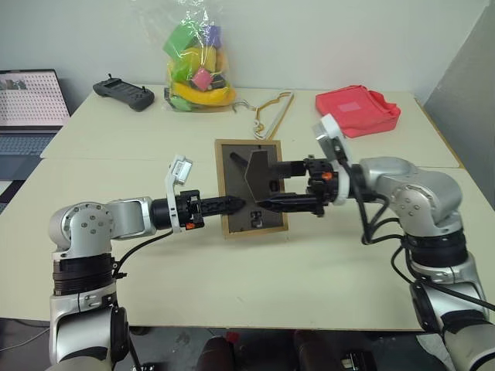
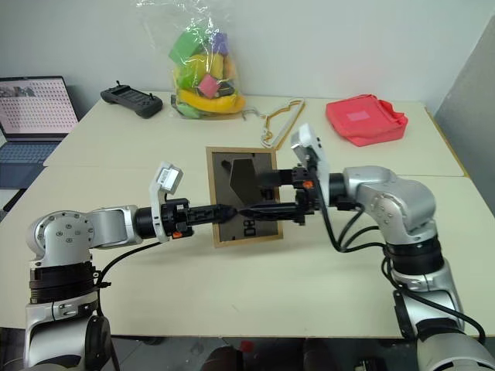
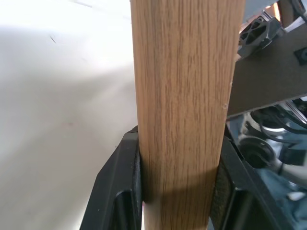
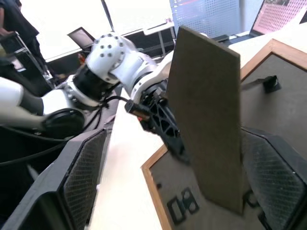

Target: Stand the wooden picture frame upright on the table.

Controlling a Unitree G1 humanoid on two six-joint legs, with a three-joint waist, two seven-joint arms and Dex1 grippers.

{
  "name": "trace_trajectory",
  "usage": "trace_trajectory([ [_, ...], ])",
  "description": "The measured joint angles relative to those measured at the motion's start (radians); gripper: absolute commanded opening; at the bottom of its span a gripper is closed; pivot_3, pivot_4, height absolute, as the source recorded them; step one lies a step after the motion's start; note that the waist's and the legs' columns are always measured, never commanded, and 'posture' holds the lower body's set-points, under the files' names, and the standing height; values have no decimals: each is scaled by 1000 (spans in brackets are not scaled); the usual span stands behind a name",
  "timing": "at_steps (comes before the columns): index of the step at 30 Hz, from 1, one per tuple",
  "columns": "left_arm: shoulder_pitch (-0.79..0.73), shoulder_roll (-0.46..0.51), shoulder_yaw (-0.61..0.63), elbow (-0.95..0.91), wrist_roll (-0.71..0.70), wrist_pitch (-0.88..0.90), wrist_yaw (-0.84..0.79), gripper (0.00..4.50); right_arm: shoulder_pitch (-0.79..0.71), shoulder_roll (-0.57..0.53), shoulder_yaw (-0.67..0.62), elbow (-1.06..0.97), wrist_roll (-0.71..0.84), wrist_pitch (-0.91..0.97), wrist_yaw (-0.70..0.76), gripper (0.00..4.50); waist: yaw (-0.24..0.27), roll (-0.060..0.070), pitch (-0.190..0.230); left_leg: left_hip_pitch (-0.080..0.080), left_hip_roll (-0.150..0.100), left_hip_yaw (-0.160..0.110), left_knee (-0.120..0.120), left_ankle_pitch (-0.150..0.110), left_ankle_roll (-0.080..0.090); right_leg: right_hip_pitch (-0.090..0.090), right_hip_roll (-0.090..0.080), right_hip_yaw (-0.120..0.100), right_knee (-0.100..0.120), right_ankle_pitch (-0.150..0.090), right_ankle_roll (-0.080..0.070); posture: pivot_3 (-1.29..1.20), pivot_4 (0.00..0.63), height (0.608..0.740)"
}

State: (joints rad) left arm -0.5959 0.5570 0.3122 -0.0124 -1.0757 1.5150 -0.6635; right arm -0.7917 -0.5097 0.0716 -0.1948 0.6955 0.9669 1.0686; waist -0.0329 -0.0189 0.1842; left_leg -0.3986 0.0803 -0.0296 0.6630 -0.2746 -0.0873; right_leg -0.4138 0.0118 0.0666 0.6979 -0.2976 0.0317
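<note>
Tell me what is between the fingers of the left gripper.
The left gripper is shut on the light-wood edge of the small rectangular wooden picture frame. The frame's dark brown back faces up with the stand folded out; its picture side is hidden.

A light, grained wooden picture frame (image 1: 227,189) with a matt dark-brown board back and stand (image 1: 257,175) on a matt cream table (image 1: 247,270) — beyond it, crinkly clear plastic bagging glossy toy fruit (image 1: 197,66), a red cloth pouch (image 1: 357,110) and a black plastic controller (image 1: 124,94).
</note>
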Motion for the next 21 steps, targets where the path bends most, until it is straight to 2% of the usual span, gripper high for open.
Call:
trace_trajectory([
  [4,8,-26,58,10,-63,82,67,1281,47,-80,-29,14,-38,-70,-6,4431,0,0,0,0,0,0,0,0,0,0,0,0,0,0,0,0,150,740],
  [6,28,-30,75,14,-120,95,103,1281,69,-111,-51,27,-85,-153,-10,4431,0,0,0,0,0,0,0,0,0,0,0,0,-1,0,0,0,150,740],
  [7,42,-30,75,22,-160,95,125,1281,91,-129,-47,34,-139,-254,-5,4431,0,0,0,0,0,0,-1,0,0,0,0,0,-1,0,0,0,150,740],
  [8,56,-29,75,30,-205,95,145,1281,121,-150,-42,47,-203,-375,1,4431,1,0,0,0,0,0,0,0,0,0,0,0,-1,0,0,0,150,740],
  [11,96,13,51,94,-400,94,254,1281,185,-194,11,270,-544,-1042,-73,4431,-1,-1,0,0,0,2,0,0,0,0,-1,2,0,0,1,0,150,740],
  [13,113,54,-10,119,-573,48,352,1281,172,-190,37,408,-724,-1391,-197,4431,-2,-1,0,1,0,3,1,0,0,0,-1,3,1,0,1,0,150,740],
  [15,137,86,-95,119,-774,-32,458,1281,118,-177,52,566,-936,-1760,-381,4431,-3,-1,0,2,0,4,0,2,-4,0,-1,4,1,0,1,0,150,740],
  [17,153,92,-136,102,-832,-78,497,1281,65,-156,57,654,-1049,-1936,-505,4431,-7,-1,0,3,0,5,0,3,-5,0,-1,5,1,0,0,0,150,740],
  [21,167,93,-178,80,-849,-113,504,1281,3,-86,69,754,-1197,-2150,-686,4431,-7,-1,0,3,0,4,0,3,-6,0,-1,4,1,0,0,0,150,740],
])
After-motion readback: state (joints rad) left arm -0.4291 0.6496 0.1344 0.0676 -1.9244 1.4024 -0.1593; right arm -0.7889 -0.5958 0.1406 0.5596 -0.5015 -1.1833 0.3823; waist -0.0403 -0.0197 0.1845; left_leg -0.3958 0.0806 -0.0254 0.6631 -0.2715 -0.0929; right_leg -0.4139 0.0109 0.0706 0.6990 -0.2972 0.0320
